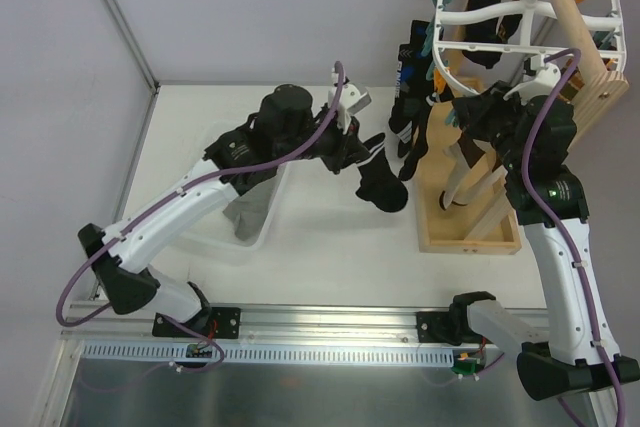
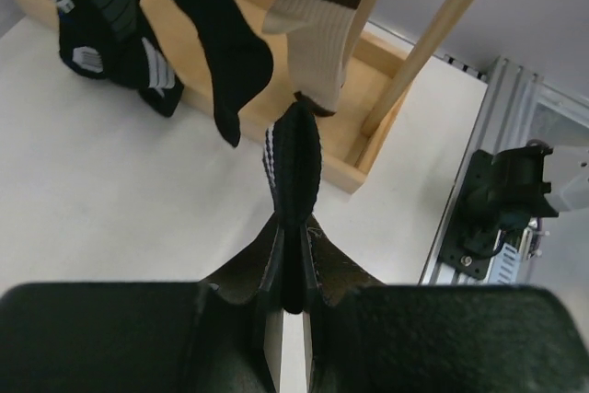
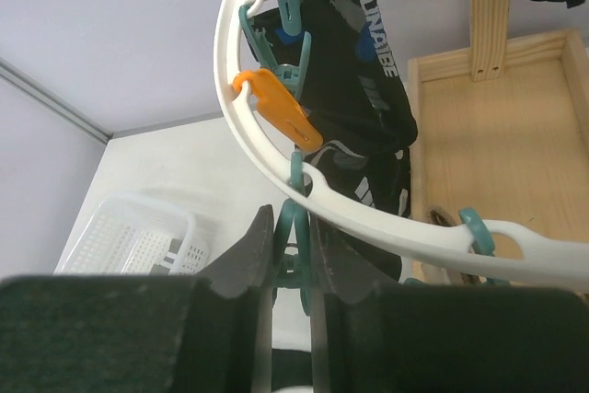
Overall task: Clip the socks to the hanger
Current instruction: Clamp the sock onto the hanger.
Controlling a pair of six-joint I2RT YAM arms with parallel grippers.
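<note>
My left gripper (image 1: 360,152) is shut on a black sock with white stripes (image 1: 384,187) and holds it above the table, left of the wooden stand; in the left wrist view the sock (image 2: 293,167) stands up from between the closed fingers (image 2: 293,269). The white oval hanger (image 1: 446,22) hangs at the top right with several socks (image 1: 410,97) clipped to it. My right gripper (image 1: 488,112) is under the hanger's rim (image 3: 241,117), shut on a teal peg (image 3: 295,172) that hangs from it. An orange peg (image 3: 276,108) sits just above. A black lettered sock (image 3: 363,89) hangs behind.
A white mesh basket (image 1: 262,232) with a grey sock (image 1: 245,215) stands under my left arm; it also shows in the right wrist view (image 3: 129,236). The wooden stand's base tray (image 1: 470,237) and pole (image 1: 570,7) are on the right. Black and brown-cream socks (image 2: 322,34) hang over the tray.
</note>
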